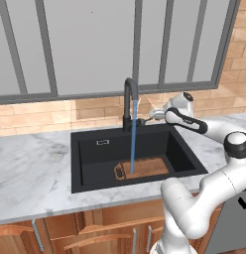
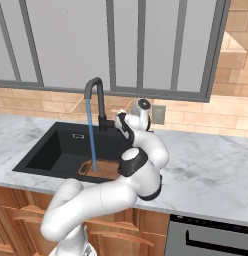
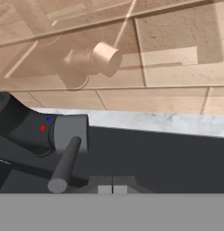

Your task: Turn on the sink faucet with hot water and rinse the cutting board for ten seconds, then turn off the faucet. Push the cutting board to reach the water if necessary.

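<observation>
Left to right across the rectangular matte black recessed sink (image 1: 90, 163): the flat brown wooden cutting board (image 1: 147, 167) lies on the basin floor toward the front, its dark handle end pointing left. The thin blue stream of water (image 1: 133, 136) drops from the tall matte black gooseneck faucet (image 1: 128, 101) and lands on the board near that handle end, so I judge no push is needed. My gripper (image 1: 151, 115) hovers just right of the faucet base, jaws shut together, holding nothing. In the hand view the small side lever (image 3: 65, 166) sits left of my fingertips. I should wait out the rinse, then nudge that lever back gently. No brand or writing is readable; only a red and a blue dot mark the faucet body.
</observation>
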Motion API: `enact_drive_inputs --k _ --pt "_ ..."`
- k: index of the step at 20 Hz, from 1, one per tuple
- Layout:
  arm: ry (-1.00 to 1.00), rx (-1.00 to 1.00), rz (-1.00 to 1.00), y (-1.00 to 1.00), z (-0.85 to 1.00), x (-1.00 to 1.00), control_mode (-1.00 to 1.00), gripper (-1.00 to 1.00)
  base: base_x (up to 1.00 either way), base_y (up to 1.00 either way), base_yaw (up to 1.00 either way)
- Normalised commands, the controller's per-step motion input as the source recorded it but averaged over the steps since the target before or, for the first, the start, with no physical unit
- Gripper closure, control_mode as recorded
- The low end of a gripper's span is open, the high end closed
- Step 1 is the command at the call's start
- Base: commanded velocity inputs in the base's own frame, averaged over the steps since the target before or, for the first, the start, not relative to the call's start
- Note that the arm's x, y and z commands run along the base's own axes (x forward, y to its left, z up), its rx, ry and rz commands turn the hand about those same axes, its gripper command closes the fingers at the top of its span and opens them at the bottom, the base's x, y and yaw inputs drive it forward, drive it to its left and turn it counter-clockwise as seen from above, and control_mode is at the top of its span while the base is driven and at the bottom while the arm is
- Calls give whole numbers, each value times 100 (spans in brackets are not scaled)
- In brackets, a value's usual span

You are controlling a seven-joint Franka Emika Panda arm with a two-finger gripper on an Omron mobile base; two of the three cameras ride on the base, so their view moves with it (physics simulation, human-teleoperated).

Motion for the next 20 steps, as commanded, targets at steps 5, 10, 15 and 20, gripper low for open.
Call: enact_drive_inputs --k 5,10,15,20 --pt "0 0 0 15 0 0 -100 100 0 0 0" --pt "0 0 0 15 0 0 -100 100 0 0 0" --pt "0 0 0 7 0 0 -100 100 0 0 0" --pt "0 0 0 21 -4 0 -100 100 0 0 0"
